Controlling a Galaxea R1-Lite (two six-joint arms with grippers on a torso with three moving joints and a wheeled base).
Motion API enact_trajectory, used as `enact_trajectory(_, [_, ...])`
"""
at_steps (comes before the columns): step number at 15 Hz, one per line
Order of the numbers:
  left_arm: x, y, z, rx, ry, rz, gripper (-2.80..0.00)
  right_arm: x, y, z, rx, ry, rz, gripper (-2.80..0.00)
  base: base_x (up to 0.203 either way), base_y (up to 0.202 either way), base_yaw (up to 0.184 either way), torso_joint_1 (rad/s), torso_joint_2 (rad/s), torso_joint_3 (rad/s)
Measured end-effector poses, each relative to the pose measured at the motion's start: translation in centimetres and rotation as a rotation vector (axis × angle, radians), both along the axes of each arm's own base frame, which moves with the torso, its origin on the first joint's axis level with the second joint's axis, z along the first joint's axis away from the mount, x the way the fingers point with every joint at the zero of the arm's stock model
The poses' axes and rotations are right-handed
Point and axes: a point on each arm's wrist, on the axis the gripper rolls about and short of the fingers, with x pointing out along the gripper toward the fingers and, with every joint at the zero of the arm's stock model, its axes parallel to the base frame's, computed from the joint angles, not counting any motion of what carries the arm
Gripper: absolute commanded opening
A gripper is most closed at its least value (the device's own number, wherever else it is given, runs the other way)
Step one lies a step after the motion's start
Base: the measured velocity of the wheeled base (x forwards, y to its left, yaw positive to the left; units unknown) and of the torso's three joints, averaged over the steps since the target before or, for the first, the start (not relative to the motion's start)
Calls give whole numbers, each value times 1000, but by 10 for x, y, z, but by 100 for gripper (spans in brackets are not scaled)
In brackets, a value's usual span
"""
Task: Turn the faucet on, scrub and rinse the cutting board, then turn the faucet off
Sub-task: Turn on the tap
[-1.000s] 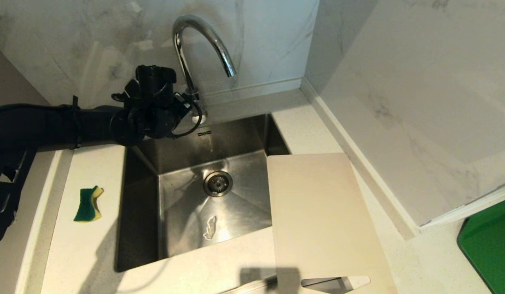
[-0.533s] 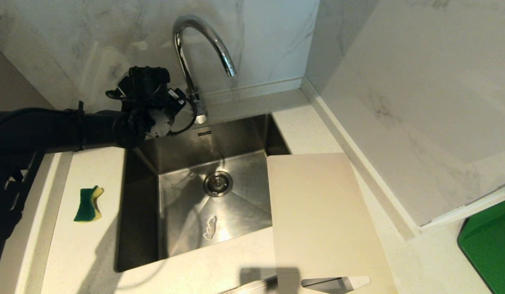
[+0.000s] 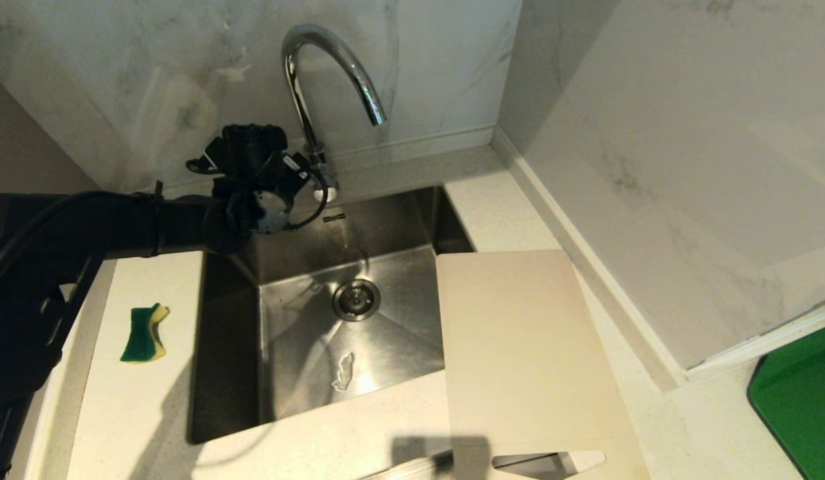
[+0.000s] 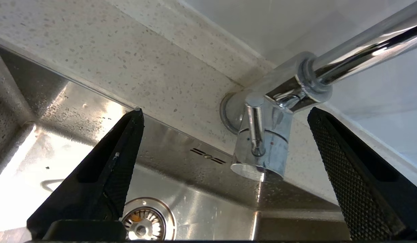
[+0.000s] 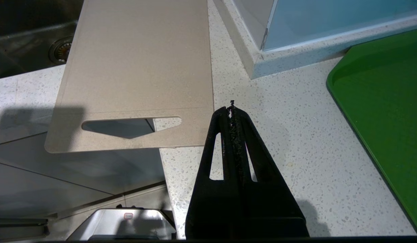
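A tall shiny chrome gooseneck faucet (image 3: 319,100) rises at the back rim of a square stainless steel sink (image 3: 305,347). The left gripper (image 4: 225,135) hovers just in front of its base, jaws spread wide apart on either side of the small side lever (image 4: 255,130), touching nothing. A large beige-white plastic cutting board (image 3: 525,360) lies well to that gripper's right, overhanging the sink. The right gripper (image 5: 232,108), fingers pressed together, hangs beside the board's slotted end

A home kitchen: a square stainless-steel sink (image 3: 239,320) set in a speckled white stone bench (image 3: 145,400), chrome gooseneck faucet (image 3: 332,60), marble-look wall panels (image 3: 652,133), green-and-yellow sponge (image 3: 144,333).
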Motion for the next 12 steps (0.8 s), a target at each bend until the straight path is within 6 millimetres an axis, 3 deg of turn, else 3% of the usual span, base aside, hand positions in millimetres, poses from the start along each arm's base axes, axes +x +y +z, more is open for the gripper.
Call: enact_trajectory(12, [16,-6,-28,49,-1,-7,0,0,0,0,0,0,0,-280,0,0,0,0,0,0])
